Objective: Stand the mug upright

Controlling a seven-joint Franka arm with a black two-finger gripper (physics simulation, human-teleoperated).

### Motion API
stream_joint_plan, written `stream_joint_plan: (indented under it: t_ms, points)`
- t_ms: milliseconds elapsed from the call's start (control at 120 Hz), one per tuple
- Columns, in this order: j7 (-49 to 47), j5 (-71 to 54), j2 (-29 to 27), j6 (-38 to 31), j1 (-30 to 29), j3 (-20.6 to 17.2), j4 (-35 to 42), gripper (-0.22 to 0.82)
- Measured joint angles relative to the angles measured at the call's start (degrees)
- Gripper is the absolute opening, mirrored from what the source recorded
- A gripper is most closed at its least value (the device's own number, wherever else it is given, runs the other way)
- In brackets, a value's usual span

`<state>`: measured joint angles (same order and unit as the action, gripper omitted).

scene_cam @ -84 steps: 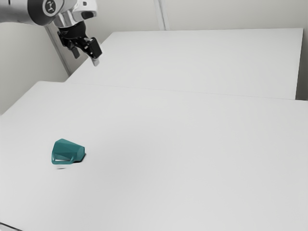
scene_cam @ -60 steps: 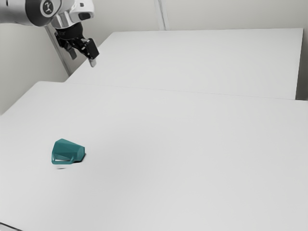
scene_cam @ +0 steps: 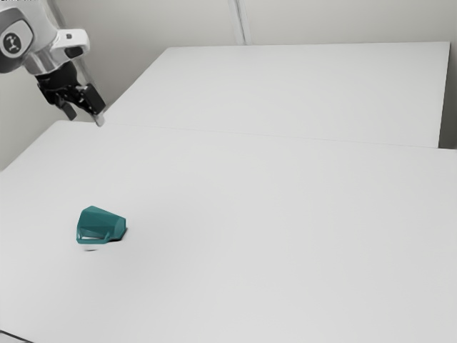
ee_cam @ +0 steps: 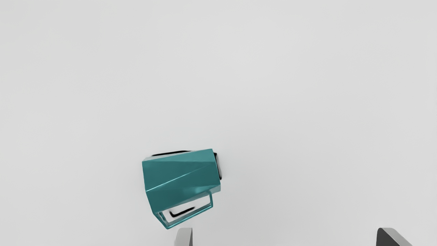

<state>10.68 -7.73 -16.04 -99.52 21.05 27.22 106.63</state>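
The faceted teal mug with a thin angular handle [scene_cam: 101, 226] lies on its side on the white table [scene_cam: 271, 236], its handle sticking out sideways.

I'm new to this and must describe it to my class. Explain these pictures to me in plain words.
The machine is a single robot arm with several joints, ending in a black gripper with two fingers that work like a thumb and forefinger. It is all a computer simulation, not a photograph.

The exterior view is taken from the arm's side, so the arm reaches in from that view's upper left. The wrist view comes from a camera on the arm's hand, and its own fingertips show at the bottom edge.

On the white table lies a teal, flat-sided mug, tipped on its side, with an angular handle. The job is to stand it upright. Nothing is held: the fingers are wide apart, above the table.
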Motion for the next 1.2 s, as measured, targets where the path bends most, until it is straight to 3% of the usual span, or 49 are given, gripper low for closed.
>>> stream_joint_plan:
  t_ms: [325,575,708,825,1200]
  points:
    - [-2.24,0.83,-8.88,-3.28,-6.41,0.24,13.21,0.59]
    - [-3.16,0.99,-16.42,-4.73,-7.14,7.51,22.57,0.59]
    - [-3.21,0.99,-17.38,-4.98,-5.05,14.28,24.20,0.59]
    - [-2.83,0.95,-18.39,-5.48,0.98,23.27,24.47,0.59]
    - [1.61,-0.02,-23.18,-9.46,18.71,45.02,22.05,0.58]
